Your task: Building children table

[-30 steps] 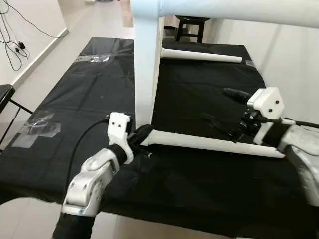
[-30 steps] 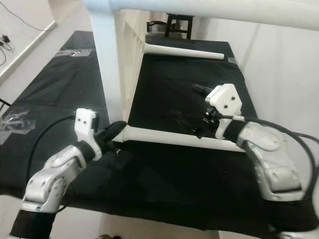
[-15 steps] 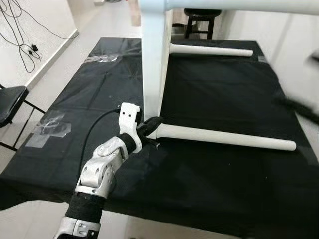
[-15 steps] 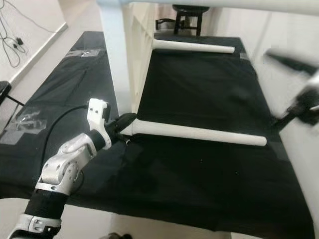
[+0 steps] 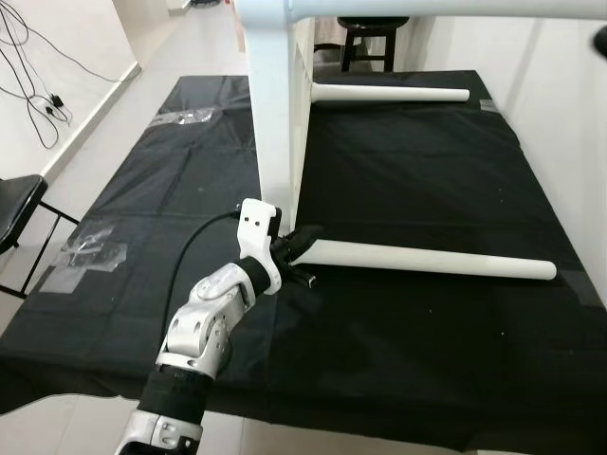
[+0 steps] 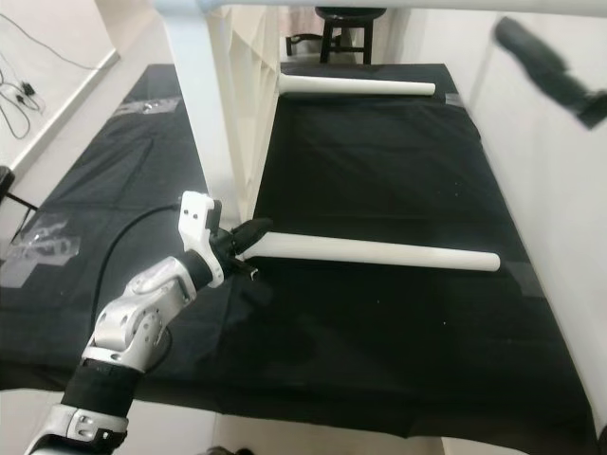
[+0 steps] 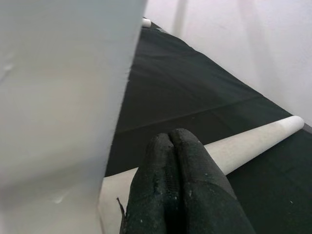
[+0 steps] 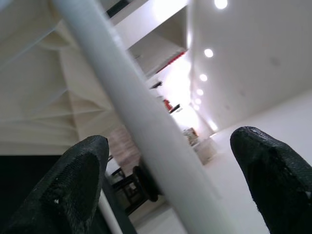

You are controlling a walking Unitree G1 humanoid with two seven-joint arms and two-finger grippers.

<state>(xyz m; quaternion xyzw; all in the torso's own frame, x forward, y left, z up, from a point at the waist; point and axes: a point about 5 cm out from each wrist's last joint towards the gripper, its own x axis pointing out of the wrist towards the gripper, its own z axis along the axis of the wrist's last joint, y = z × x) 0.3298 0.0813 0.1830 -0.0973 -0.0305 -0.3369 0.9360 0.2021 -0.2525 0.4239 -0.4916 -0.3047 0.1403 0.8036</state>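
Tabletop panel: a white tabletop panel (image 5: 275,104) stands on edge on the black-covered work table (image 5: 427,322), its lower corner at the middle of the near half of the cloth.
Near leg: a white round leg (image 5: 432,259) lies flat on the cloth, one end butting the panel's lower corner, the rest running away from the panel toward the robot's right.
Far leg: a second white leg (image 5: 389,95) lies at the far end of the cloth, also reaching out from the panel to the right.
Upper leg: a third white leg (image 8: 146,131) runs out from the panel's top, above the cloth.
Left gripper: the left gripper (image 5: 302,242) sits at the panel's lower corner, its two black fingers (image 7: 180,190) pressed together with no gap, lying on the panel end of the near leg.
Right gripper: the right gripper (image 6: 550,71) is raised high, well right of the panel; its fingertips (image 8: 80,183) are spread wide on either side of the upper leg, not touching it.
Surroundings: a dark stool (image 5: 365,38) stands beyond the panel; clear tape patches (image 5: 90,254) lie on the cloth left of the panel.
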